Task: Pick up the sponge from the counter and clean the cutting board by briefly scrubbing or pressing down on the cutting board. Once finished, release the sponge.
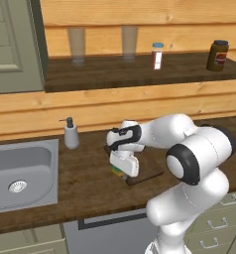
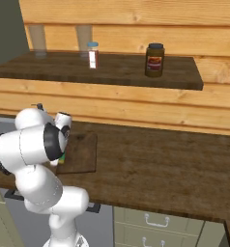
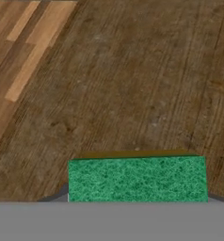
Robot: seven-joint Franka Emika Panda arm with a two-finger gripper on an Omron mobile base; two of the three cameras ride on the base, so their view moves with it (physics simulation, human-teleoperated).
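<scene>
Sponge [image 3: 137, 179] sits clamped in the hand [image 1: 123, 167], green face toward the camera, its long axis running across between the fingers. It hangs low over the cutting board [image 1: 148, 166] on the surface [image 1: 85, 183], right of the sink [image 1: 21, 173].

Speckled green sponge [image 3: 137, 179], seemingly yellowish-edged

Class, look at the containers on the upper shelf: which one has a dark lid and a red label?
The brown jar at the shelf's right end. The small bottle has a blue cap and pale body; the two glasses are clear, with no lid.
</scene>
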